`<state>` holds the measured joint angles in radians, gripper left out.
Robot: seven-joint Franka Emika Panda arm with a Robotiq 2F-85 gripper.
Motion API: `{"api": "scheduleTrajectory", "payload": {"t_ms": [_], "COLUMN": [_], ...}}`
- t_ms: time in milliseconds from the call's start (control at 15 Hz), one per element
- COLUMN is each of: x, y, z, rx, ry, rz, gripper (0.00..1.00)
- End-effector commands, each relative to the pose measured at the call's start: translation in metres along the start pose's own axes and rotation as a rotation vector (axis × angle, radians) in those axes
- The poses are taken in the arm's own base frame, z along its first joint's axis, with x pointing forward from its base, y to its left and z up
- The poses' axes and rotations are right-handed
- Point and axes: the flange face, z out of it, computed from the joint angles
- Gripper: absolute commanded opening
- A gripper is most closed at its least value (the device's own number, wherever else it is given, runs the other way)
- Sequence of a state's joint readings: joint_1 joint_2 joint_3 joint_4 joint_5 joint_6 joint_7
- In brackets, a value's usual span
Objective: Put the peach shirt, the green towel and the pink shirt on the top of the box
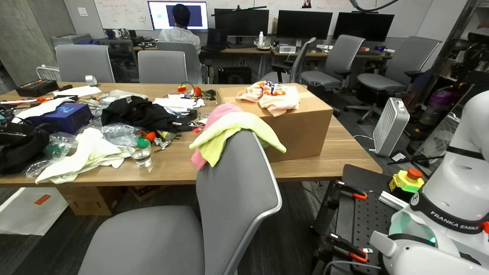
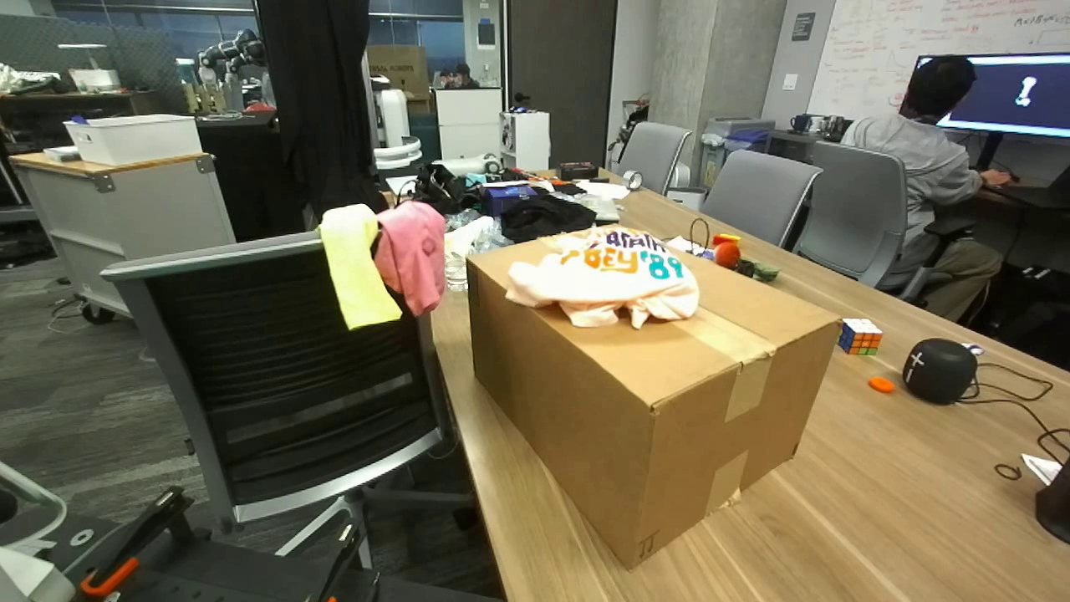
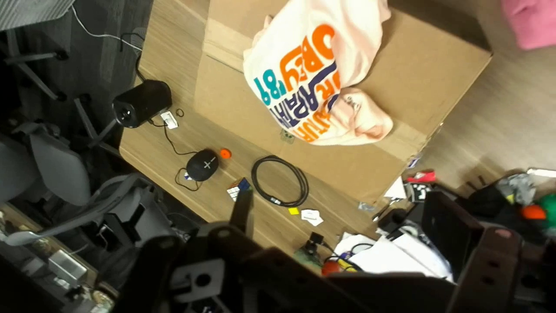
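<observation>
Atop the box (image 2: 560, 393) the peach shirt (image 2: 614, 293) is laid; over a chair (image 2: 284, 385) alongside, the green towel (image 2: 355, 267) and pink shirt (image 2: 411, 255). The tool (image 3: 341, 206) is spread wide, empty.

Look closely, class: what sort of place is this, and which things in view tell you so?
Most likely a robotics lab or shared office, judging by the white robot arm, the scribbled-on whiteboard and the row of monitors.

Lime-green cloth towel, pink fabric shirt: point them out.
Lime-green cloth towel (image 2: 358, 266), in an exterior view: hanging flap, middle.
Pink fabric shirt (image 2: 413, 257), in an exterior view: hanging part, middle.
</observation>
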<state>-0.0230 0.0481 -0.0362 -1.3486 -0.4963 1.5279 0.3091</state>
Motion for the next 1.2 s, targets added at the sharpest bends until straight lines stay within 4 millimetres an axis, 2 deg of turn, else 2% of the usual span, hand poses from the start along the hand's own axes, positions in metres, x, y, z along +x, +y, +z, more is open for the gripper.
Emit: {"api": "scheduleTrajectory", "payload": {"t_ms": [0,133,333,600,800,1133], "x": [-0.064,-0.096,-0.140,-0.187,-0.203,-0.200], "y": [-0.031,-0.054,-0.097,-0.146,-0.173,-0.200], "z": [-0.034,-0.047,-0.055,-0.055,-0.046,-0.013], "rx": [0.026,0.038,0.058,0.103,0.122,0.175], "ry": [-0.016,-0.031,-0.048,-0.029,0.000,0.027], "rz": [-0.200,-0.309,-0.476,-0.686,-0.758,-0.759], "gripper": [1.00,1.00,1.00,1.00,1.00,1.00]}}
